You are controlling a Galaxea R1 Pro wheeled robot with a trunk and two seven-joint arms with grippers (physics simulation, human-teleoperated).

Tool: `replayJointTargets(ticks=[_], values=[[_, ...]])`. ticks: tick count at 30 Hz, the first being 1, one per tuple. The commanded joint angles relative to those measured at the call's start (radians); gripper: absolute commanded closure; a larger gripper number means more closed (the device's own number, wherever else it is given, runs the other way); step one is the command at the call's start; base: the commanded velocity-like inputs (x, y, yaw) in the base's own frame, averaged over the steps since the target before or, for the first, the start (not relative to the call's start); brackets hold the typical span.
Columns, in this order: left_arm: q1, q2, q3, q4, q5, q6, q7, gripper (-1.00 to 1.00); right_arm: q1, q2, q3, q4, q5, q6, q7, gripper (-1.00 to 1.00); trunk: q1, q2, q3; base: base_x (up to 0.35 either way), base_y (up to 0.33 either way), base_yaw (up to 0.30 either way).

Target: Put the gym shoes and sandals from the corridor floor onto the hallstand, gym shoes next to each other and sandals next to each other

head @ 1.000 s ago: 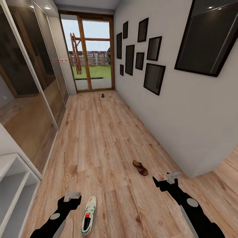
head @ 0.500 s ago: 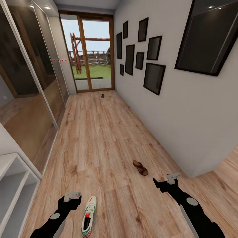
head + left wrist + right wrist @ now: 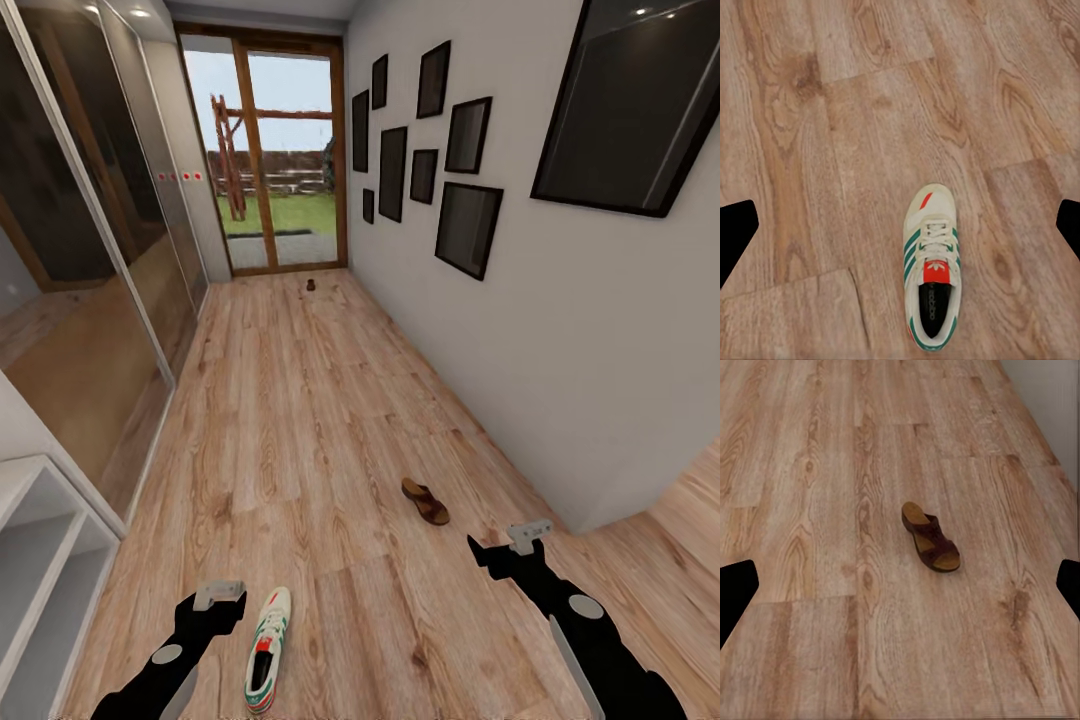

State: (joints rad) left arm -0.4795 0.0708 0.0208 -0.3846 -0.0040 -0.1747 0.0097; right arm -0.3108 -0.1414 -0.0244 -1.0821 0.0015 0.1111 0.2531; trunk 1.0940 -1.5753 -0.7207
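Note:
One cream-white gym shoe (image 3: 268, 648) with green stripes lies on the corridor floor (image 3: 300, 440), just right of my left gripper (image 3: 216, 600). In the left wrist view the gym shoe (image 3: 932, 276) lies below open black fingertips (image 3: 735, 232), well apart from them. A brown sandal (image 3: 425, 502) lies further ahead, a little beyond and left of my right gripper (image 3: 518, 545). The right wrist view has the sandal (image 3: 931, 537) ahead of its open fingertips (image 3: 735, 585). Both grippers hang above the floor and hold nothing. The pale hallstand (image 3: 40, 560) stands at the near left.
A small brown thing (image 3: 311, 286) lies far off by the glass door (image 3: 275, 150), too small to identify. Mirrored wardrobe doors (image 3: 80, 260) line the left side. A white wall with dark picture frames (image 3: 467, 230) runs along the right, ending at a corner (image 3: 590, 520).
The whole picture has shifted slightly, so the camera moved. The shoe and sandal lie where they were, and both grippers stay open.

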Motion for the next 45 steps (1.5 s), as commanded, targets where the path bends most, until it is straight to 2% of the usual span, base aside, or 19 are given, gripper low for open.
replayJointTargets(ticks=[1, 9, 27, 45], values=[[-0.001, 0.0, 0.001, 0.001, -0.001, -0.003, 0.001, -1.0, 0.0, 0.0, -0.006, -0.002, 0.0, 0.006, 0.006, -1.0, 0.004, -0.008, -0.005, 0.0, 0.0, 0.0], [-0.001, -0.001, 0.001, 0.001, -0.002, -0.003, 0.001, -1.0, 0.0, 0.0, -0.027, -0.002, -0.001, 0.006, 0.006, -1.0, 0.035, -0.064, -0.042, 0.0, 0.0, 0.0], [-0.001, -0.015, 0.001, 0.005, -0.004, -0.002, 0.001, -1.0, 0.0, 0.0, -0.029, -0.004, -0.001, 0.007, 0.005, -1.0, 0.104, -0.19, -0.127, 0.0, 0.0, 0.0], [-0.001, -0.016, -0.001, 0.013, -0.005, -0.005, 0.0, -1.0, -0.001, 0.0, -0.029, -0.004, -0.001, 0.009, 0.005, -1.0, 0.173, -0.316, -0.213, 0.0, 0.0, 0.037]])
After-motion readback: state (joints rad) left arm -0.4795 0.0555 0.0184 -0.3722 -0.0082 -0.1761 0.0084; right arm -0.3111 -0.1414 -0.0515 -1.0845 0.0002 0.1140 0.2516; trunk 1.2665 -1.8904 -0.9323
